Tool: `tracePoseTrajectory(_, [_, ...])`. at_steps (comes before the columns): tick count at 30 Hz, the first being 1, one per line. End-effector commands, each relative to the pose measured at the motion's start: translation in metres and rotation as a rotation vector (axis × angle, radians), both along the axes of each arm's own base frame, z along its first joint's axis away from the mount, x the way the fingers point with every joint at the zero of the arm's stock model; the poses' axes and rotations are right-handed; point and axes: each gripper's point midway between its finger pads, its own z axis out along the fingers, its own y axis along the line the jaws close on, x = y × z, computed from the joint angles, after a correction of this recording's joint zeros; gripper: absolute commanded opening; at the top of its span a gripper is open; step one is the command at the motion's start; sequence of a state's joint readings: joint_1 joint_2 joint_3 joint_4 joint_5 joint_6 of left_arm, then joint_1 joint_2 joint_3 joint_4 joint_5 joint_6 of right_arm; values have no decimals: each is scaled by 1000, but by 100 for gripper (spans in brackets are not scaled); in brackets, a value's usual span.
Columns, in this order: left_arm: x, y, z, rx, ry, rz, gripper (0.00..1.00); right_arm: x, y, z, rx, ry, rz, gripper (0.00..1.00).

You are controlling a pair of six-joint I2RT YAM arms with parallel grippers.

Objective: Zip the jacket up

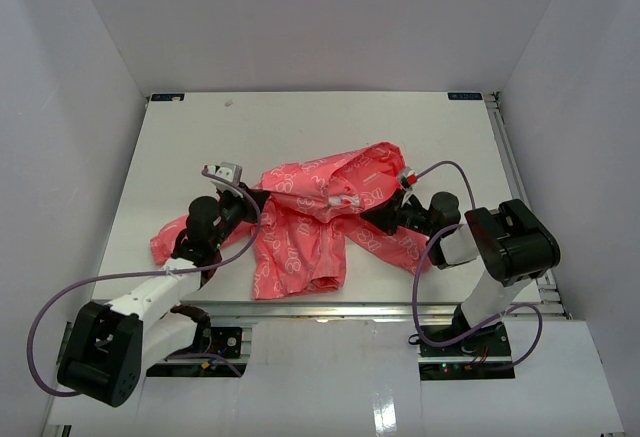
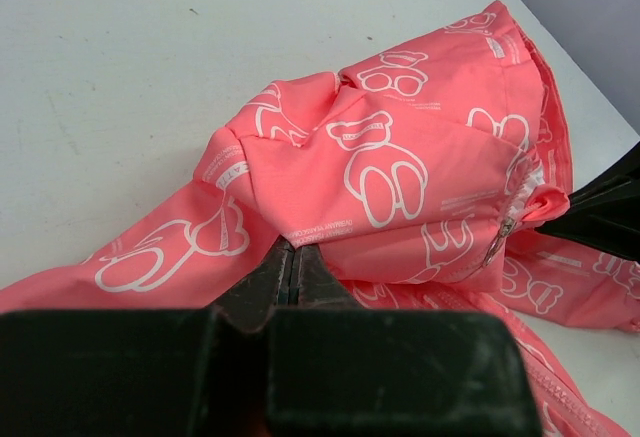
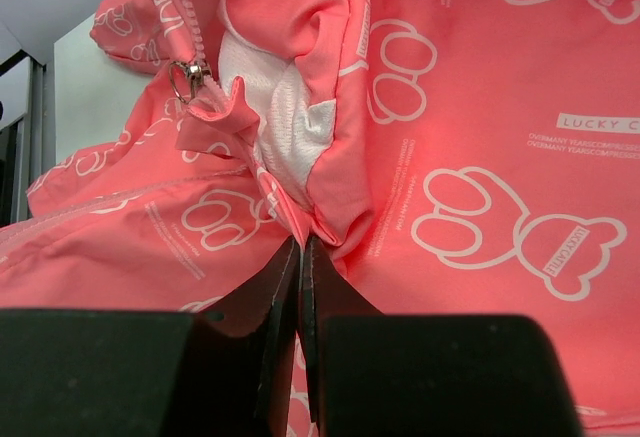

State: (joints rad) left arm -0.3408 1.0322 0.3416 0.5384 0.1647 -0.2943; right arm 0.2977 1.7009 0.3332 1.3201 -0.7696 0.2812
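The coral-pink jacket with white print lies crumpled mid-table. My left gripper is shut on a fold of the jacket at its left side; in the left wrist view the fingertips pinch the fabric edge. My right gripper is shut on the jacket's right side; in the right wrist view the jaws pinch a fold of the jacket with white lining above. The metal zipper pull hangs at upper left there and shows in the left wrist view.
The white table runs to white walls behind and at the sides. One sleeve trails left under my left arm. Purple cables loop by both arms. A metal rail edges the table's right side.
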Motion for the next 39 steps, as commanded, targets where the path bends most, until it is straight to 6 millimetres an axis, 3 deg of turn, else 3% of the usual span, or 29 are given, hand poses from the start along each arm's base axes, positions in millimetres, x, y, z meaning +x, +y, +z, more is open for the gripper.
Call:
tracePoseTrajectory(1, [2, 5, 20, 1, -32, 12, 19, -1, 4, 65, 114, -300, 28, 8])
tracePoseTrajectory(4, [-12, -17, 36, -18, -21, -132, 64, -4, 10, 69, 114, -295, 52, 8])
tracePoseTrajectory(5, [-18, -24, 41, -26, -20, -187, 66, -4, 12, 69, 112, -288, 60, 8])
tracePoseTrajectory(11, [-57, -63, 56, -91, 6, -451, 61, -8, 17, 74, 106, -283, 75, 8])
tracePoseTrajectory(18, [-79, -101, 28, -130, 112, -578, 61, -13, 18, 75, 90, -270, 74, 8])
tracePoseTrajectory(23, [-64, -112, 1, -145, 156, -542, 63, -20, 20, 73, 86, -264, 91, 8])
tracePoseTrajectory(32, [-39, -114, -1, -149, 99, -475, 64, -24, 19, 57, 54, -255, 94, 8])
tracePoseTrajectory(39, [-28, -121, -14, -140, 126, -481, 62, -25, 20, 52, 67, -247, 100, 8])
